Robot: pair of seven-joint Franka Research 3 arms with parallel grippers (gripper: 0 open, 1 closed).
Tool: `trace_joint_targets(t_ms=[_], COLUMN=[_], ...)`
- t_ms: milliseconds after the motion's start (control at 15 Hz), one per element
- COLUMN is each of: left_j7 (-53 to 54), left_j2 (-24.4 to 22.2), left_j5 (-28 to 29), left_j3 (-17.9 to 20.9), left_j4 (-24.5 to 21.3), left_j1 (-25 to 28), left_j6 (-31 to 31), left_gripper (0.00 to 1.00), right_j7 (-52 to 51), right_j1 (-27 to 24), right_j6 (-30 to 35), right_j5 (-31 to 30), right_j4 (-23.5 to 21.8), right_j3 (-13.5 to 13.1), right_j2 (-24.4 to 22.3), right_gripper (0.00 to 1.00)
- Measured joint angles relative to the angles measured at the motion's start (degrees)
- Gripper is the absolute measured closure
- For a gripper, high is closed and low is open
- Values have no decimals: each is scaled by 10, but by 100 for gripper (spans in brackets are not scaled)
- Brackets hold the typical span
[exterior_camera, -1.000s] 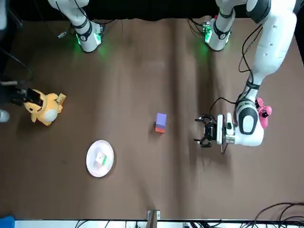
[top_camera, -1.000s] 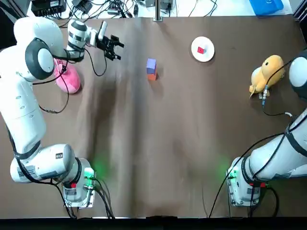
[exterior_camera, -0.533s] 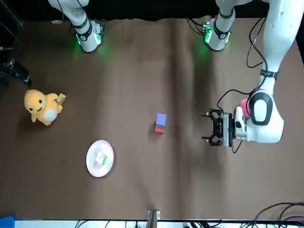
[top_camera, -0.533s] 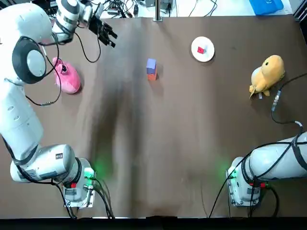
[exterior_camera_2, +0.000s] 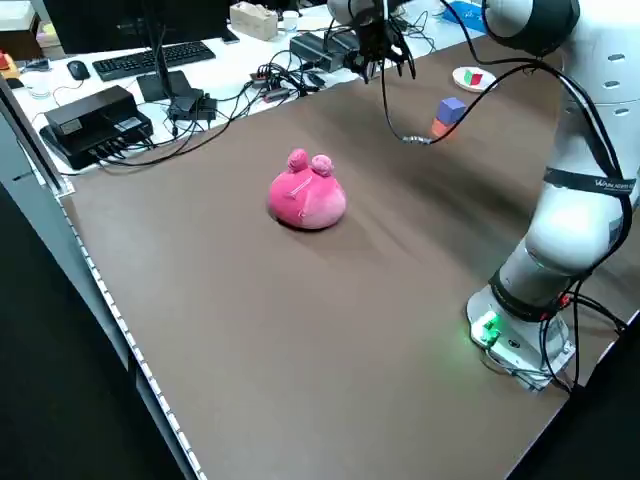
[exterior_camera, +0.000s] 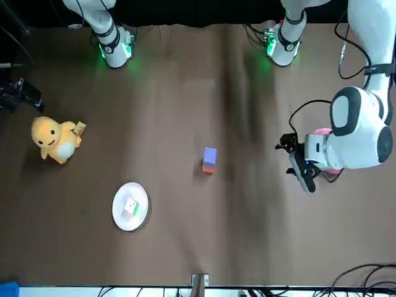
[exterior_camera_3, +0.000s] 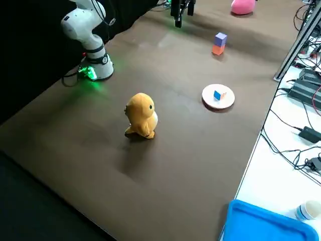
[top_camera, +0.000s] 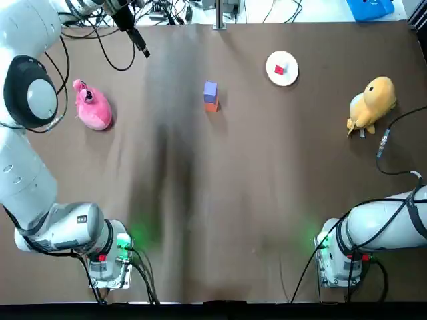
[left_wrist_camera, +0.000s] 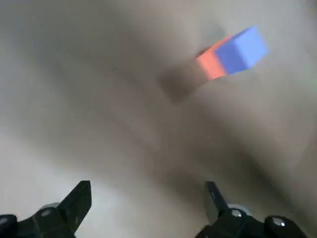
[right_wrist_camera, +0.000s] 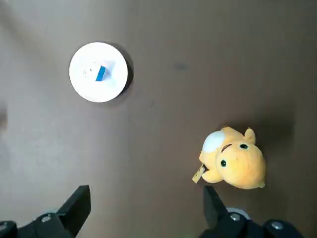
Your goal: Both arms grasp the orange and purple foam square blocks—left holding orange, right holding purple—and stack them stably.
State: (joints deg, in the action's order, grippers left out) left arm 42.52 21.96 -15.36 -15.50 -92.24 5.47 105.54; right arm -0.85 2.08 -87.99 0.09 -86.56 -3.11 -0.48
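the purple block (top_camera: 211, 90) sits on the orange block (top_camera: 211, 105), mid worktop (top_camera: 220, 200). my left pincer (left_wrist_camera: 147, 192) hangs wide open and empty, well apart from them; my right pincer (right_wrist_camera: 146, 196) is also open, empty.

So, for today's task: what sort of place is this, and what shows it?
Most likely a robotics lab: a left arm and right arm mounted on a brown table, a keyboard and tangled cables alongside, and a pink plush toy as a prop.
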Motion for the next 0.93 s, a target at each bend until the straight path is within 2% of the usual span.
trace_joint_targets(t_ms=[133, 267, 400, 467, 600, 933], left_j7=[-74, -136, -204, -283, -362, -502], left_j2=[-4, -13, -31, -53, -77, -157], left_j5=[60, 94, 132, 154, 159, 160], left_j3=[0, 1, 2, 3, 3, -2], left_j4=[4, 7, 7, 8, 8, 10], left_j1=[-6, -6, -4, -2, -2, -4], left_j6=[0, -3, -31, -59, -91, -169], left_gripper=[0, 0, 0, 0, 0, 0], right_j7=[16, 26, 29, 28, 28, 29], right_j1=[0, -2, -16, -28, -29, -29], right_j6=[2, 2, 2, 12, 33, 33], right_j5=[0, 2, 10, 27, 33, 33], right_j4=[0, 0, 0, 1, 1, 1], right_j3=[0, -2, -6, -10, -10, -8], right_j2=[0, 0, -1, -1, -2, -3], right_gripper=[0, 0, 0, 0, 0, 0])
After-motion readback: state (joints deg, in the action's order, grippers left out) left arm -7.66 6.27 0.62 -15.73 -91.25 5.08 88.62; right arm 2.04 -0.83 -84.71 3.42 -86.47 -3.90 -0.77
